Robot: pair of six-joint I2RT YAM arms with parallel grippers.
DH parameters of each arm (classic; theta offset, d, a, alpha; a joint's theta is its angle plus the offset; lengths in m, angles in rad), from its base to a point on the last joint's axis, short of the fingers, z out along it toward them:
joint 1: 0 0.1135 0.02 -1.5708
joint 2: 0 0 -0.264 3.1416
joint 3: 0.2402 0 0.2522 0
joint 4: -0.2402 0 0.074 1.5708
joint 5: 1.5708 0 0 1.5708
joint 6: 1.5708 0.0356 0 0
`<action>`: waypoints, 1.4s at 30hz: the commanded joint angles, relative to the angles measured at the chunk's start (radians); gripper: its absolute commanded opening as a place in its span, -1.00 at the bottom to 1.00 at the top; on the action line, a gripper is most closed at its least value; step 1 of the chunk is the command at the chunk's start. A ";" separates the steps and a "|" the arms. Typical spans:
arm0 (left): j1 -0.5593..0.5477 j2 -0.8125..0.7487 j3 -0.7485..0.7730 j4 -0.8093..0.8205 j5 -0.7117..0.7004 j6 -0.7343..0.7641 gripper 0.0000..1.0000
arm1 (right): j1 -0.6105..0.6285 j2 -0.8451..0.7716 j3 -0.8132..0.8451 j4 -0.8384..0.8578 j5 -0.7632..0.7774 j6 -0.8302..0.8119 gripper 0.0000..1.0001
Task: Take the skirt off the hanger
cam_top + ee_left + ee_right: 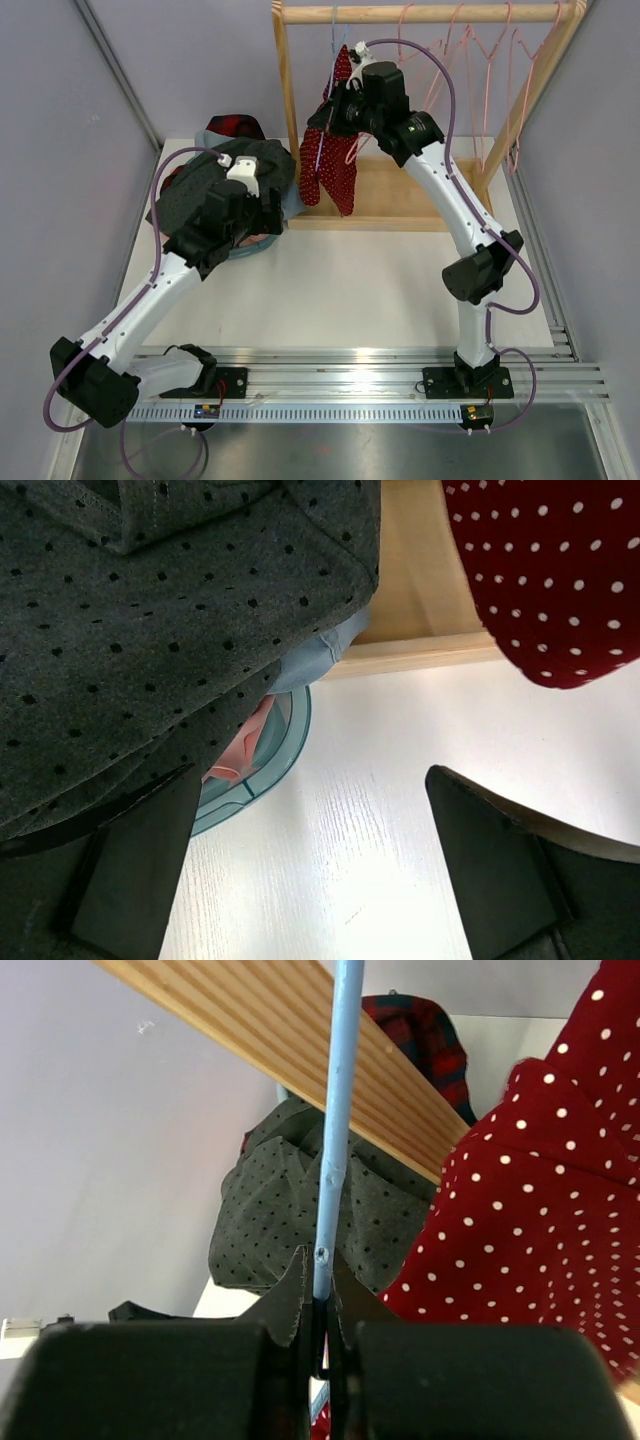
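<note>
Securing the hanger (pixel 338 1110): right jaws clamped on its wire, skirt (pixel 530 1260) beside them (left jaws apart). Next, probably hang the skirt on the rail.

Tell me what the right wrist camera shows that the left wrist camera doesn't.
Only the right wrist view: the right gripper shut on the blue hanger, the wooden rail behind it, and a plaid cloth beyond.
Only the left wrist view: the left gripper open above the white table, a teal tub rim, and the rack's wooden base.
Both: the red dotted skirt and the grey dotted cloth.
</note>
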 commanded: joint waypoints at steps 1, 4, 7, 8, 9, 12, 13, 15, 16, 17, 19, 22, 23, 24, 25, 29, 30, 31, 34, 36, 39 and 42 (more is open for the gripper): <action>-0.020 -0.037 0.028 0.053 0.005 0.030 0.98 | 0.003 -0.132 -0.012 0.038 0.058 -0.033 -1.00; -0.063 -0.080 0.040 0.098 0.074 0.072 0.98 | 0.003 -0.201 -0.024 0.015 0.062 -0.037 -1.00; -0.130 -0.135 0.020 0.214 0.227 0.115 0.98 | 0.003 -0.270 -0.053 0.003 0.048 -0.027 -1.00; -0.161 -0.146 0.008 0.262 0.279 0.116 0.98 | 0.003 -0.288 -0.066 0.001 0.043 -0.016 -1.00; -0.176 -0.161 0.002 0.283 0.297 0.118 0.98 | 0.003 -0.327 -0.104 0.004 0.039 -0.011 -1.00; -0.230 -0.181 -0.035 0.374 0.335 0.106 0.98 | 0.005 -0.403 -0.194 0.016 0.029 0.006 -1.00; -0.242 -0.179 -0.045 0.395 0.335 0.095 0.98 | 0.005 -0.420 -0.213 0.023 0.028 0.009 -1.00; -0.271 -0.166 -0.061 0.444 0.327 0.086 0.98 | 0.003 -0.459 -0.245 0.017 0.025 0.016 -1.00; -0.280 -0.155 -0.059 0.445 0.326 0.075 0.98 | 0.003 -0.471 -0.251 0.015 0.020 0.018 -1.00; -0.293 -0.147 -0.055 0.472 0.329 0.072 0.98 | 0.003 -0.485 -0.261 0.015 0.017 0.024 -1.00; -0.308 -0.117 -0.035 0.478 0.329 0.069 0.97 | 0.003 -0.516 -0.284 0.020 0.012 0.030 -1.00; -0.337 -0.077 -0.004 0.498 0.332 0.067 0.95 | 0.004 -0.546 -0.296 0.021 0.006 0.046 -1.00; -0.342 -0.069 0.002 0.503 0.337 0.066 0.94 | 0.003 -0.552 -0.302 0.023 0.006 0.052 -1.00; -0.345 -0.061 0.010 0.507 0.341 0.064 0.93 | 0.003 -0.568 -0.313 0.026 0.006 0.053 -1.00; -0.350 -0.055 0.019 0.520 0.352 0.058 0.93 | 0.003 -0.577 -0.320 0.027 0.009 0.056 -1.00; -0.363 -0.018 0.045 0.535 0.361 0.054 0.82 | 0.003 -0.608 -0.348 0.041 0.015 0.064 -1.00; -0.368 -0.008 0.054 0.532 0.346 0.060 0.72 | 0.003 -0.611 -0.348 0.035 0.015 0.066 -1.00; -0.369 -0.008 0.054 0.530 0.346 0.064 0.60 | 0.003 -0.611 -0.348 0.030 0.015 0.066 -1.00; -0.371 0.002 0.066 0.524 0.307 0.081 0.20 | 0.003 -0.620 -0.350 0.026 0.011 0.066 -1.00; -0.371 0.011 0.073 0.529 0.289 0.092 -0.06 | 0.003 -0.632 -0.360 0.030 0.008 0.073 -1.00; -0.371 0.018 0.083 0.549 0.272 0.104 -0.53 | 0.003 -0.649 -0.383 0.044 -0.006 0.092 -1.00; -0.371 0.034 0.085 0.573 0.260 0.118 -1.00 | 0.003 -0.672 -0.428 0.072 -0.023 0.113 -1.00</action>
